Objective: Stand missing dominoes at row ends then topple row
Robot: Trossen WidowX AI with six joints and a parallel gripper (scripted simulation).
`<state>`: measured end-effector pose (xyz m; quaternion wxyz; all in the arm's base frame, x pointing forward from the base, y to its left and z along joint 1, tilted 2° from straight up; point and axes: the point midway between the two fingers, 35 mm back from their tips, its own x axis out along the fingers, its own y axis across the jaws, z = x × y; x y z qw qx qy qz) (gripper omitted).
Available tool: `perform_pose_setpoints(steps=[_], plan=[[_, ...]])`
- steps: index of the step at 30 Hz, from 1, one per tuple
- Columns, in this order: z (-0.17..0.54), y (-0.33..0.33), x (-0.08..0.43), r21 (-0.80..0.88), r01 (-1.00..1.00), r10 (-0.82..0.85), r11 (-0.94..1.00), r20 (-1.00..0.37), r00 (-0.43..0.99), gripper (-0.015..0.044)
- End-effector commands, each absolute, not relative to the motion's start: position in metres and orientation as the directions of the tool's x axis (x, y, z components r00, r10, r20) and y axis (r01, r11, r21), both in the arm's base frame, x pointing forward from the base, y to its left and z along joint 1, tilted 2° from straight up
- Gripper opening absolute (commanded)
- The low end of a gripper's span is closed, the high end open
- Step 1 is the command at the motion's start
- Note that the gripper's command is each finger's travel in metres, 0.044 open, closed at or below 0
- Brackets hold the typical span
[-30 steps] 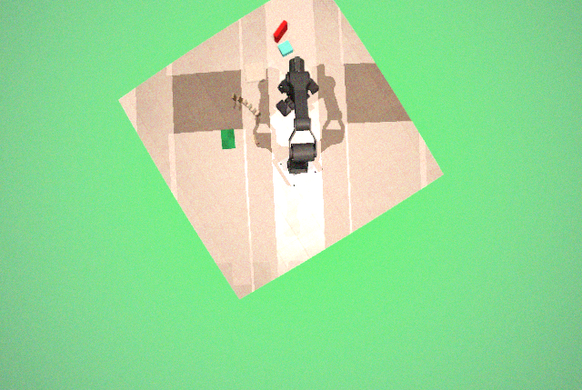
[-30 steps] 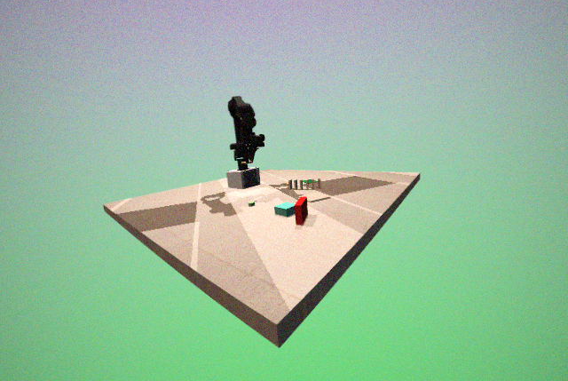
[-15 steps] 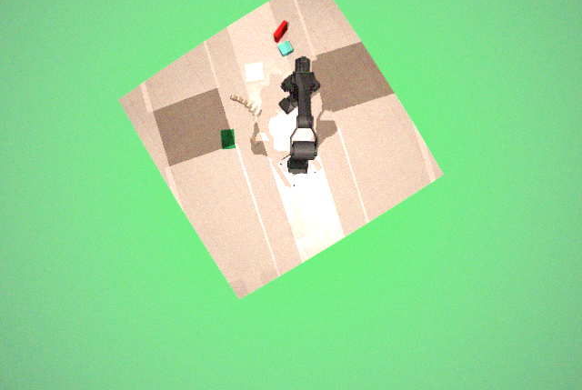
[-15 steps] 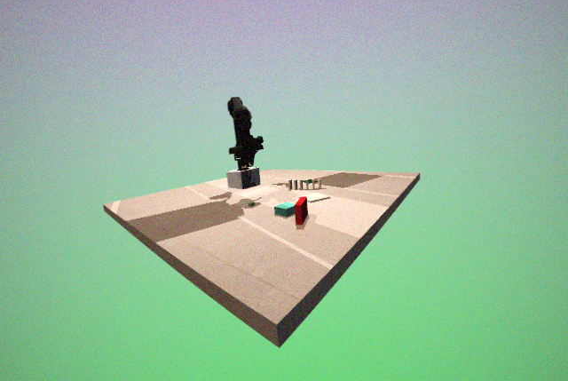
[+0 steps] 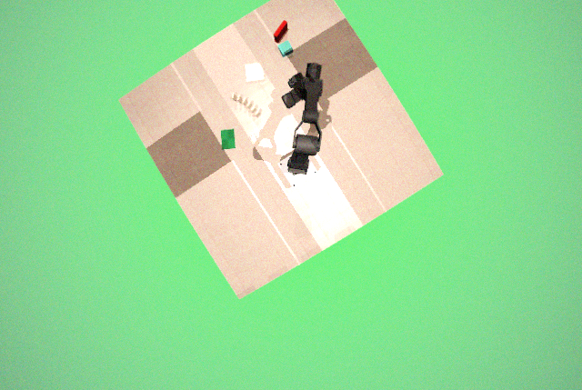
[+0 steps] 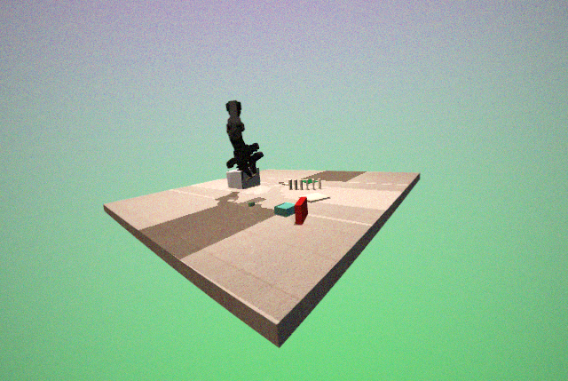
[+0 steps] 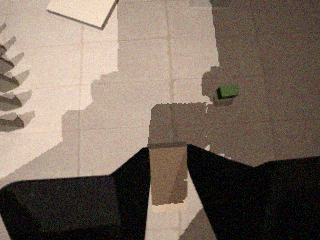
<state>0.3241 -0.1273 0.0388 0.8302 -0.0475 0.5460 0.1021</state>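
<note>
Several pale dominoes (image 5: 257, 113) (image 6: 290, 184) (image 7: 11, 122) stand upright in a slightly curved, evenly spaced row. Part of the row is cut off at the left edge of the wrist view. My gripper (image 7: 167, 152) is shut on a tan domino (image 7: 169, 177), which shows between the two black fingers in the wrist view. The gripper is off to the right of the row in the top view and in the wrist view. The arm hides the fingertips from above, and the held domino cannot be made out in either the top or the exterior view.
A flat white tile (image 5: 254, 72) (image 6: 316, 197) (image 7: 82, 10) lies near the row. A flat green piece (image 5: 227, 139) lies on its other side. A teal box (image 5: 285, 48) (image 6: 284, 209) is beside an upright red block (image 5: 280, 31) (image 6: 301, 210). A small green block (image 6: 250, 204) (image 7: 228, 91) lies apart.
</note>
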Motion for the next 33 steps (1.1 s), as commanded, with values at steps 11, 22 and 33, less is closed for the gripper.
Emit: perform_pose_setpoints(steps=[11, 22, 33], plan=[[0.018, -0.146, 0.339, 0.104, -0.161, 0.183, 0.981, -0.759, 0.625, 0.0107], [0.014, -0.156, 0.338, 0.135, -0.164, 0.213, 0.977, -0.599, 0.772, 0.0107], [0.019, -0.160, 0.324, 0.139, -0.200, 0.241, 0.970, -0.427, 0.872, 0.0107]])
